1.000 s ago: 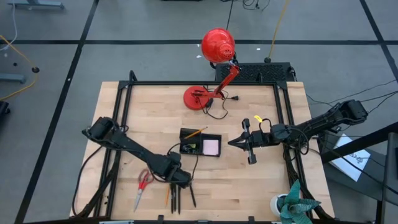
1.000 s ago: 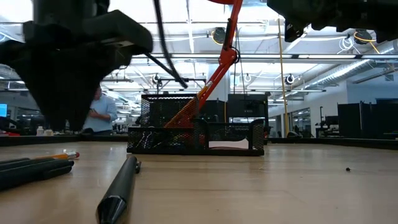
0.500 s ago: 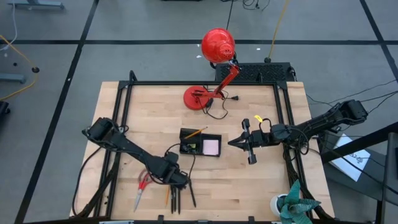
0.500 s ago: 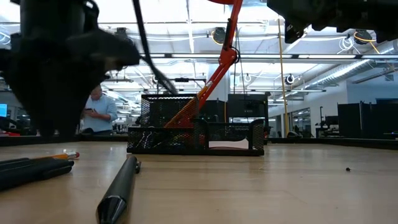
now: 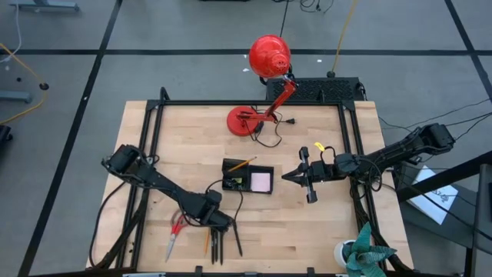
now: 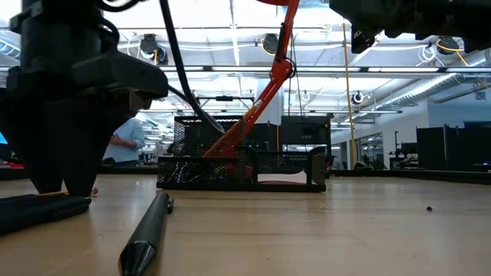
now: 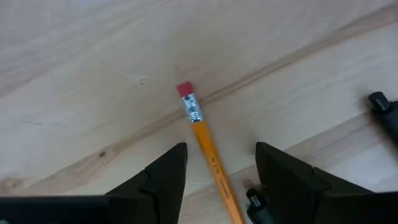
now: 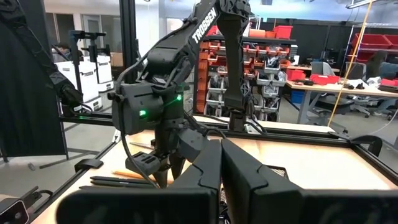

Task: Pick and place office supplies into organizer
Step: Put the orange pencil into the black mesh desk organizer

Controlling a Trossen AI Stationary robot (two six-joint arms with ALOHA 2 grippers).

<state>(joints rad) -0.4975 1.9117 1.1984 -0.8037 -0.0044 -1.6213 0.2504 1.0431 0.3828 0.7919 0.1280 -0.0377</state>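
Straddling 1 orange pencil (image 7: 202, 130) with my left gripper (image 7: 217, 174), jaws apart, not clamped; my right gripper (image 5: 286, 177) waits beside the organizer (image 5: 247, 176), jaws together.

Left gripper (image 5: 215, 226) low near worktop's front edge, pointing down, fingers (image 7: 165, 171) apart. Right gripper (image 5: 290, 177) raised over right half, fingers pressed together, arm extended from right edge.

Red desk lamp (image 5: 267, 61) at table's (image 5: 323, 223) far edge, teal plant (image 5: 367, 252), person (image 6: 129, 141) beyond.
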